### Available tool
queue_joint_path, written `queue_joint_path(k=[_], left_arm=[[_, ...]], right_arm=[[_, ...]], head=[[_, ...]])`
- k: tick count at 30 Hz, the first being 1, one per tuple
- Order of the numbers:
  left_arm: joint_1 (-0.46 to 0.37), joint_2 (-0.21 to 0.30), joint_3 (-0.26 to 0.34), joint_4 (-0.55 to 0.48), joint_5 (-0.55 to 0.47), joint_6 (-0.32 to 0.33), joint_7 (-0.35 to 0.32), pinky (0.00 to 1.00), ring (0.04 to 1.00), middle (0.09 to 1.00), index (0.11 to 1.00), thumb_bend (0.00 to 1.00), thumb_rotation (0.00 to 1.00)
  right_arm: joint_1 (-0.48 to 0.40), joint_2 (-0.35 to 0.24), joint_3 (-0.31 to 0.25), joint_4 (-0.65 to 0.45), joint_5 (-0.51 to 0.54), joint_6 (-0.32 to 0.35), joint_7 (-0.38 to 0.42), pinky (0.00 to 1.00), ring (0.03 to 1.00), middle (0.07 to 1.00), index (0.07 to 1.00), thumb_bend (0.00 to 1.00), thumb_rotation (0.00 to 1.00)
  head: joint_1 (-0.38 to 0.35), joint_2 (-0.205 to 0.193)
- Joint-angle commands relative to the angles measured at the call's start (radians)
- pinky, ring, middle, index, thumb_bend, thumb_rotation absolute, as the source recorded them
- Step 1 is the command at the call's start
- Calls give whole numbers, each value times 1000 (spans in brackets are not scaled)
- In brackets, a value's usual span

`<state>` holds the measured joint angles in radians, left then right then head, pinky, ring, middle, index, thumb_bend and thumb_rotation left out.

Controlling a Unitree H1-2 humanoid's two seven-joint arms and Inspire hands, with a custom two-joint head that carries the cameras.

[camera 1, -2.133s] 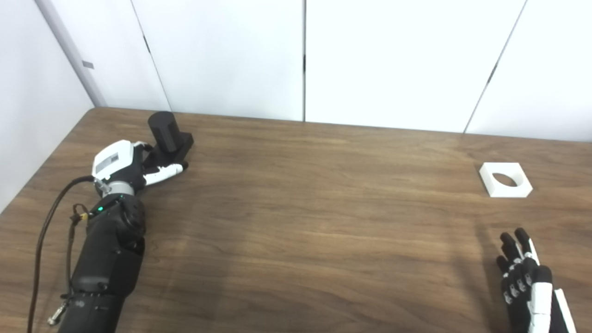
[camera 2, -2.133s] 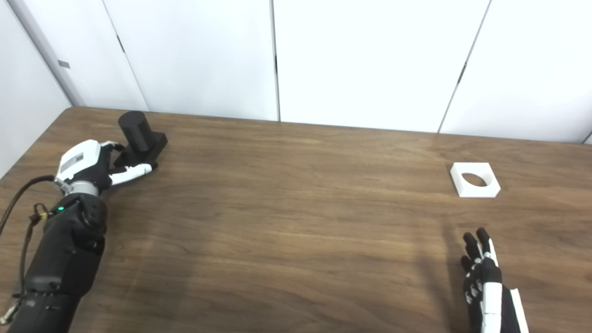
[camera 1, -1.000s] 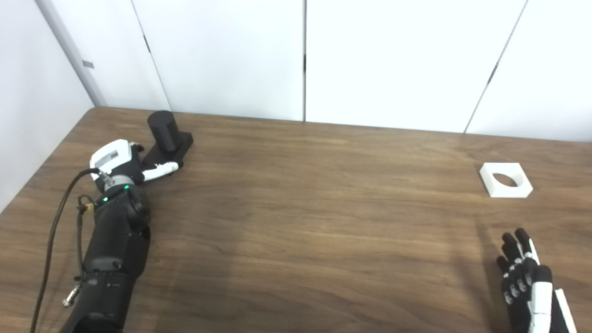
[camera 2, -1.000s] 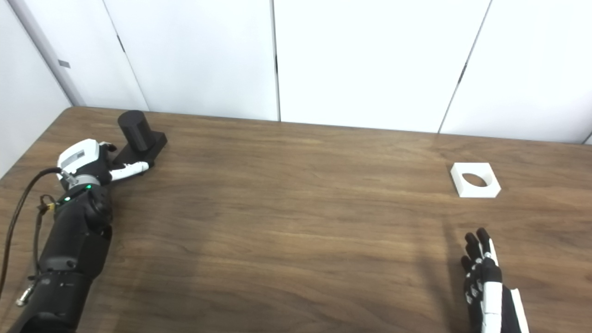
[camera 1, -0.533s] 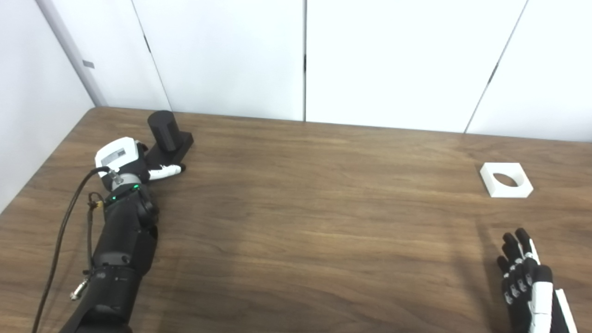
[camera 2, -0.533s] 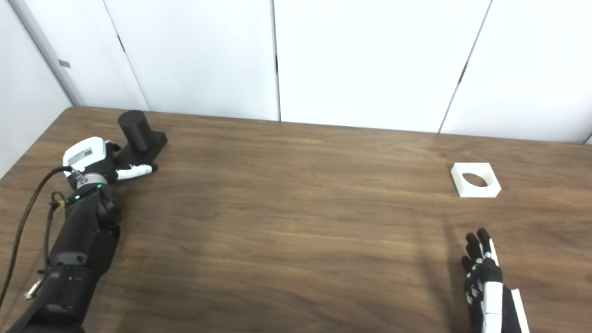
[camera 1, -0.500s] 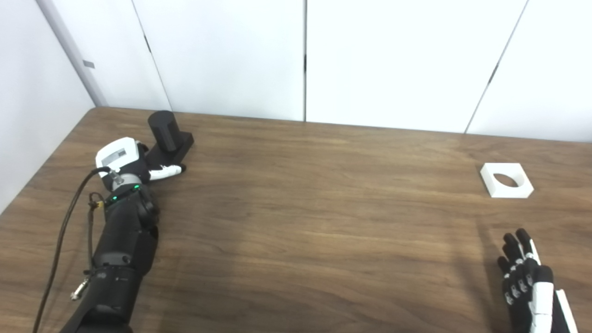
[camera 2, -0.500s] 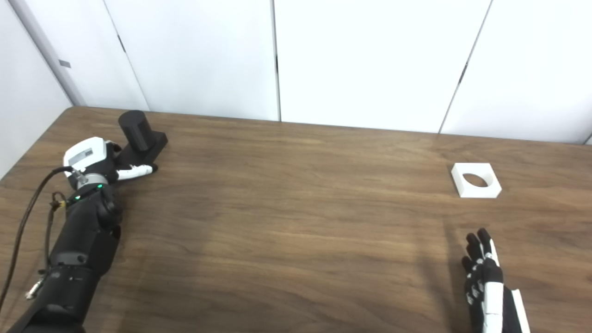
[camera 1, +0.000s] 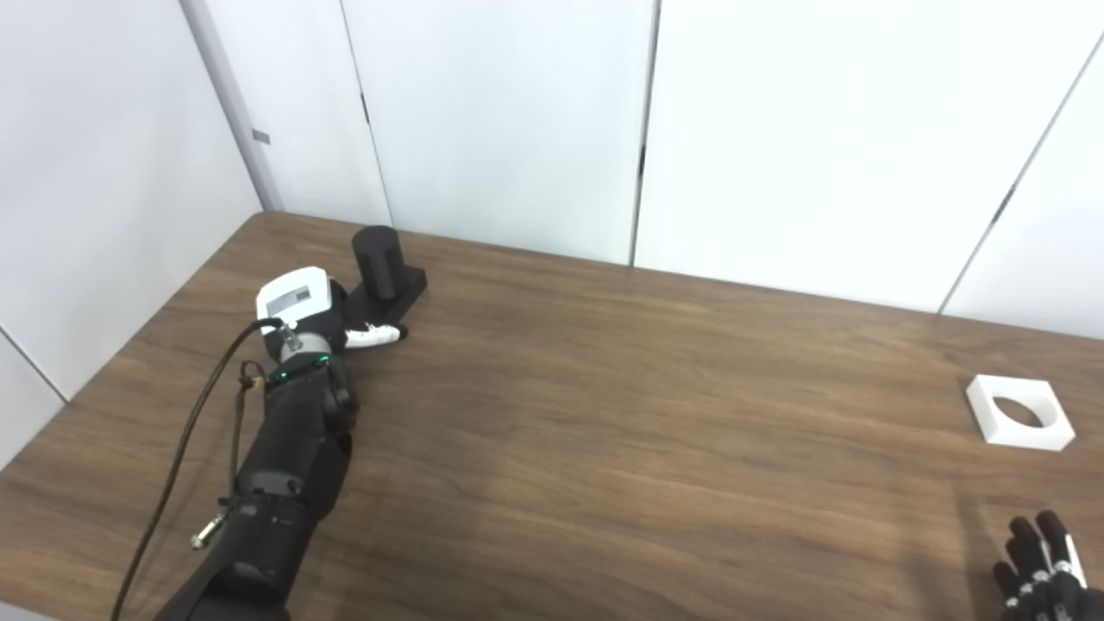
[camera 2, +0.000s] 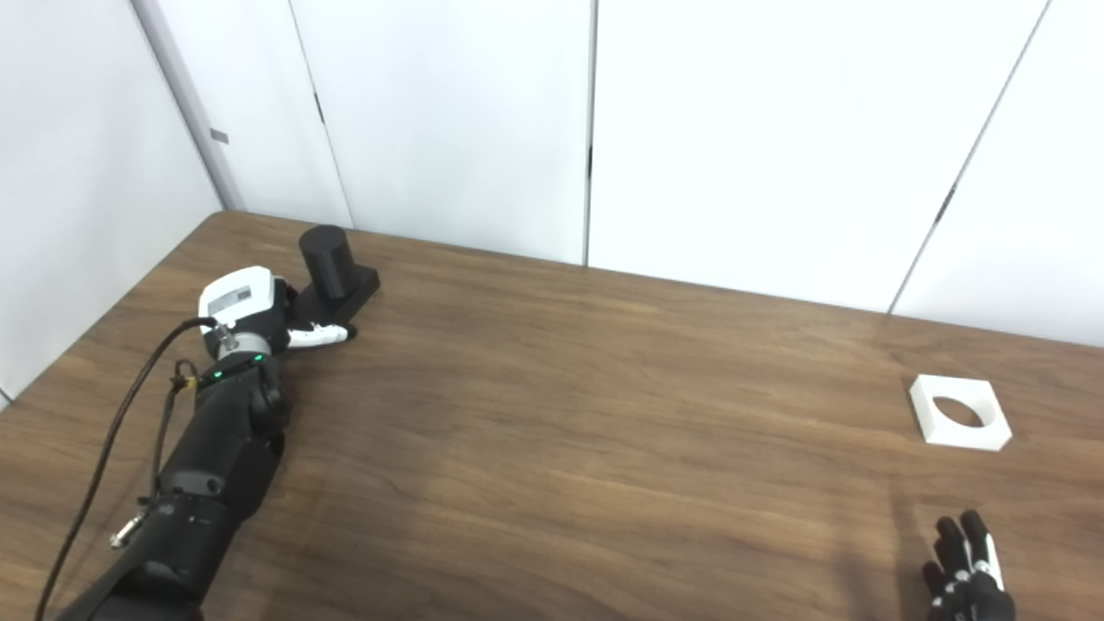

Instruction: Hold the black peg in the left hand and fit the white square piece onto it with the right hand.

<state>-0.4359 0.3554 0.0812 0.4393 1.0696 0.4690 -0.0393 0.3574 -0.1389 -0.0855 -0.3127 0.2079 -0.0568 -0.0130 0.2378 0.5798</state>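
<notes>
While the left robot hand lies at the black peg base, fingers touching its near edge, grip can't be told. Peg stands upright, far-left of surface. Right robot hand, fingers apart, holds nothing; white square piece lies flat nearby.

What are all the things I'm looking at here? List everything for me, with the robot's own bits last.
black peg: one, black, upright cylinder on a square base, far left of the table, by the left hand
white square piece: one, white, round hole through it, lying flat at the far right
table: one, dark brown wood grain
wall panels: white, behind the table
left hand: one, white and black, at the peg's base; grip unclear
right hand: one, black and white, bottom right corner, holding nothing
</notes>
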Motion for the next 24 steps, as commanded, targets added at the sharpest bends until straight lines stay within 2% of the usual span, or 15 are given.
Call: queue_joint_path(k=[1,5,9,10,12,24], left_arm=[[-34,11,4,-32,-12,1,41,719,825,823,619,766,386],[-31,5,17,-29,-26,1,73,717,838,838,615,753,310],[-21,14,3,-32,-70,0,100,708,841,841,573,738,152],[-20,16,0,-33,-78,0,104,710,844,844,533,631,109],[-18,21,-9,-26,-92,0,119,700,834,833,497,542,70],[-13,34,-32,-16,-150,0,151,700,829,824,485,517,51]], right_arm=[[-5,12,-6,-12,-1,-29,14,1000,1000,973,1000,662,1000],[-4,14,-5,-16,-10,-23,9,1000,1000,962,1000,676,1000],[-3,17,-6,-18,-9,-21,8,997,995,954,997,679,1000],[-3,17,-7,-18,-7,-21,8,996,993,953,995,683,1000],[-3,17,-7,-18,-5,-21,9,986,985,945,988,688,1000],[-1,16,-9,-20,2,-13,12,939,961,927,970,702,996]], head=[[-2,2],[-8,2],[-10,2],[-10,2],[-10,2],[-16,6]])
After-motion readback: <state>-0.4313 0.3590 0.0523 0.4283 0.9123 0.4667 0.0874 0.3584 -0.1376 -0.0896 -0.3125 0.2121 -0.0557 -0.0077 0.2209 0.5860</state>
